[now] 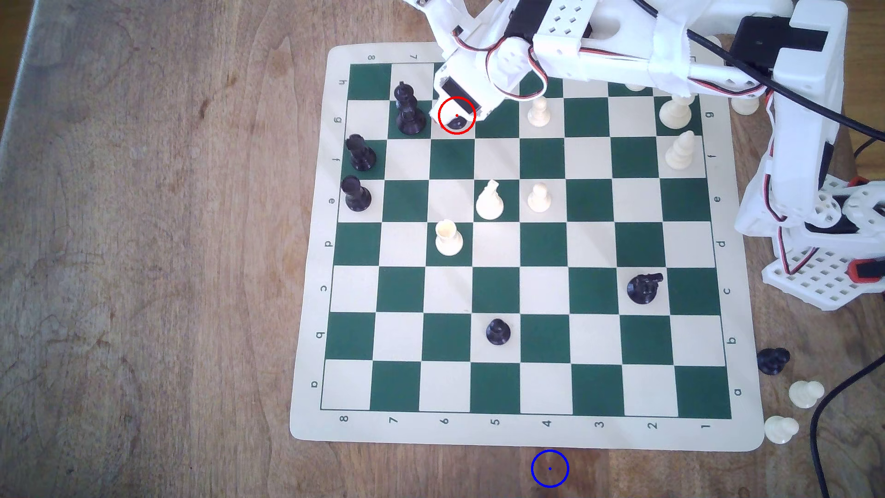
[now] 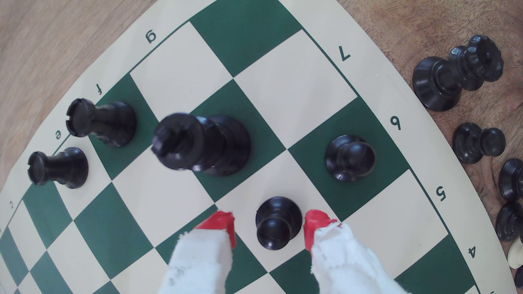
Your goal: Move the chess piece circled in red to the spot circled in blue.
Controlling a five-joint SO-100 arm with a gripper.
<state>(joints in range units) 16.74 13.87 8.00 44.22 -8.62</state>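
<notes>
Half-hidden black pawn [image 1: 458,123] under arm, betw. open hand's [image 2: 268,229] red tips, untouched.

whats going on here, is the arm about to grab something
A white robot arm is reaching over a green and cream chessboard mat to a small glossy black pawn, ringed in red in the exterior view. The gripper is open, its red-tipped jaws on either side of the pawn with gaps showing, so nothing is held yet. The blue-ringed spot on the brown wooden table, beyond the board's edge, has nothing on it.
</notes>
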